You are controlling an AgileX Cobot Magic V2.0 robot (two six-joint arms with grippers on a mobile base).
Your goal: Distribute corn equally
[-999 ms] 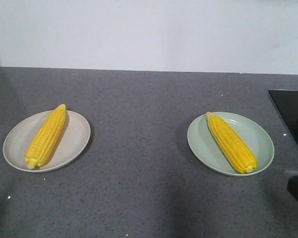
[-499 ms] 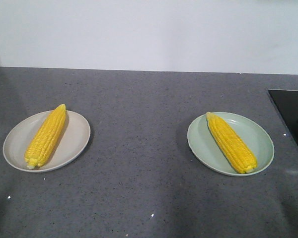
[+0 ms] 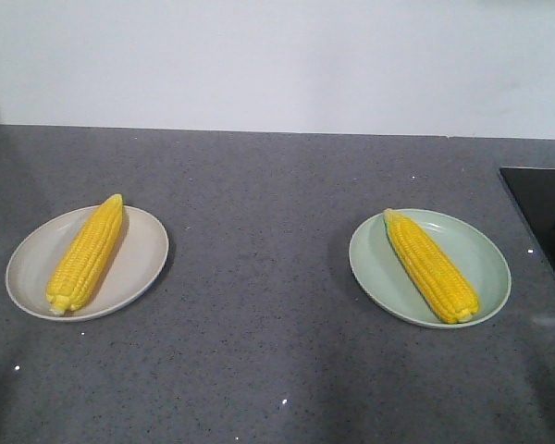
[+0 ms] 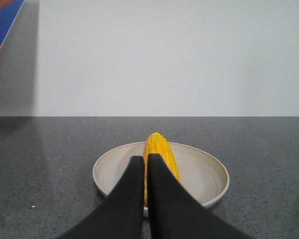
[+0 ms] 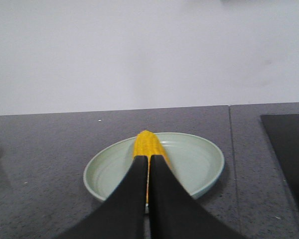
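Fingers of both grippers, left [image 4: 145, 162] and right [image 5: 149, 162], closed and empty, each short of its plated cob; right arm now withdrawn from front view, suggesting distribution complete.

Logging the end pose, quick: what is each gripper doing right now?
Left gripper: jaws shut, holding nothing.
Right gripper: jaws shut, holding nothing.

Two corn cobs, left [image 3: 86, 252] and right [image 3: 431, 265]; two plates, beige [image 3: 139, 268] and green [image 3: 486, 259].
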